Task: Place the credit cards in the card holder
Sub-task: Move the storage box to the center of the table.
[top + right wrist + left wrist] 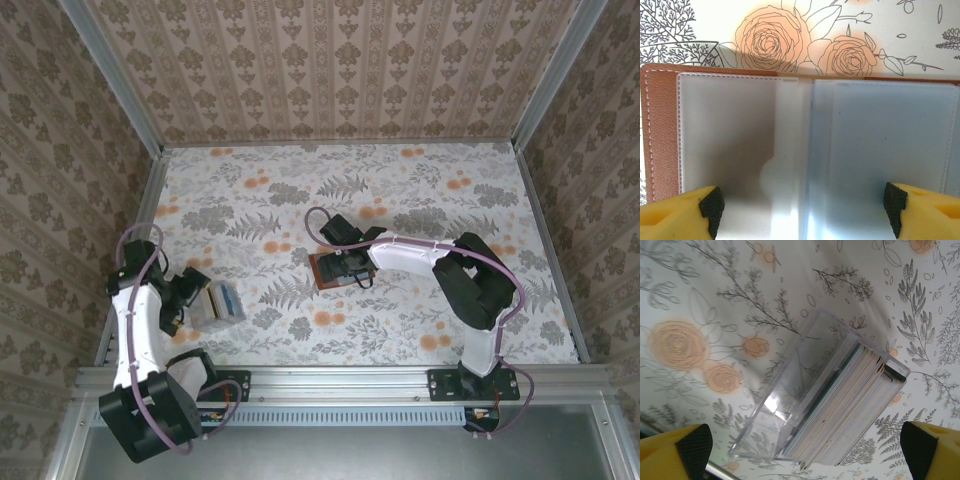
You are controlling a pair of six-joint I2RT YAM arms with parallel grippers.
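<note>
worktop (pixel 400 200): floral-print surface with nothing on it but the two task items. They sit well apart, so each arm has its own corner.
right gripper (pixel 802 205): jaws wide and holding nothing, directly over the open card holder. I can't tell whether the pads touch it.
left gripper (pixel 805 454): jaws spread as wide as they go and empty, with the card box between the fingers.
card holder (pixel 660 130): mid-worktop, lying open and flat. It's brown leather with frosted plastic pockets facing up, and I can't see a card in any of them.
clear box (pixel 790 385): at the left near the left arm's base, see-through plastic, open side tipped toward the wrist camera.
credit cards (pixel 850 410): a tight stack on edge, packed against one side of the box. None are out yet.
risk, picking: the stack is so tight I'd guess a pinch grabs several cards at once, or fans them out.
risk, box: it looks light, so a snagged card could drag or tip it.
risk, insertion: the pocket slits are thin. A tilted card could catch the lip and shove the holder sideways, or flip a sleeve over if the right gripper isn't pinning it.
</note>
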